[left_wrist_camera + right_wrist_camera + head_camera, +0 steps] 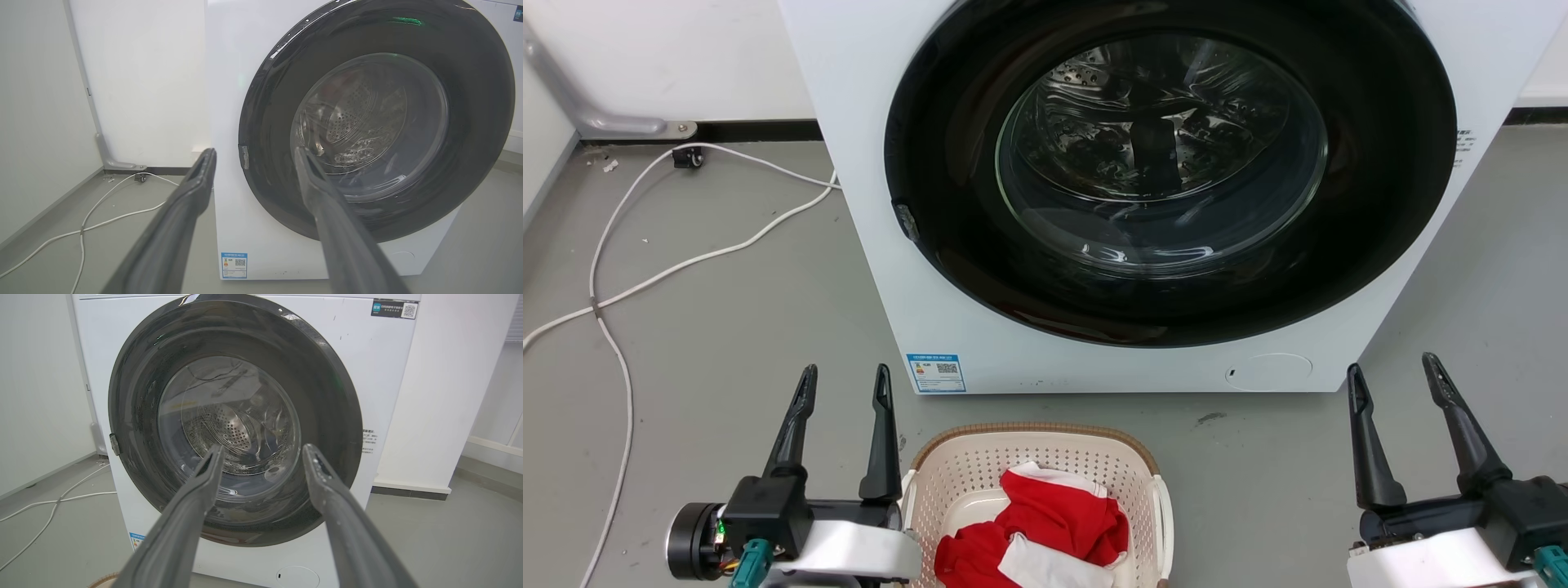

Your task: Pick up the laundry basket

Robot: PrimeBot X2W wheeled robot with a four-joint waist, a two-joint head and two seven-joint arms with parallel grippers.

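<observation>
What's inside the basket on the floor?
A crumpled red and white cloth lies inside the laundry basket. It covers much of the bottom, so anything under it is hidden.

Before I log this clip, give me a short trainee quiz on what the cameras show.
1. True or false: the left gripper and the right gripper are both open.
2. What lies in the basket? A) red and white cloth B) shoes C) bottles
3. Fill in: the basket stands on the floor in front of the ___.
Key: 1 true; 2 A; 3 washer.
</observation>
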